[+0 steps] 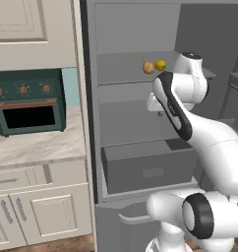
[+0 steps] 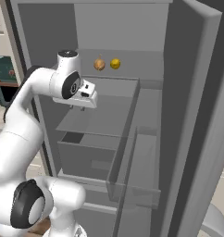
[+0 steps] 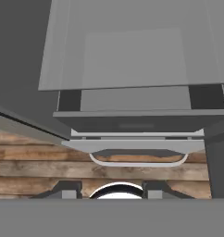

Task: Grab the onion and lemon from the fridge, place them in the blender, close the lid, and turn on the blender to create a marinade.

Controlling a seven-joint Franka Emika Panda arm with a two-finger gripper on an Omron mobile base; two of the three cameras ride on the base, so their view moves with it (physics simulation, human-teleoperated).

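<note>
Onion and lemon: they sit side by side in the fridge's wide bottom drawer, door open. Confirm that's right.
Not quite. The onion and lemon do sit side by side in the open fridge, but on an upper shelf, not in the drawer, which lies well below them. The left base view shows it; the right base view agrees.

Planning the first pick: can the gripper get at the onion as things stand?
Probably yes: the fridge stands open, and the onion sits bare on the shelf beside the lemon, above the gripper, which points down.
</note>
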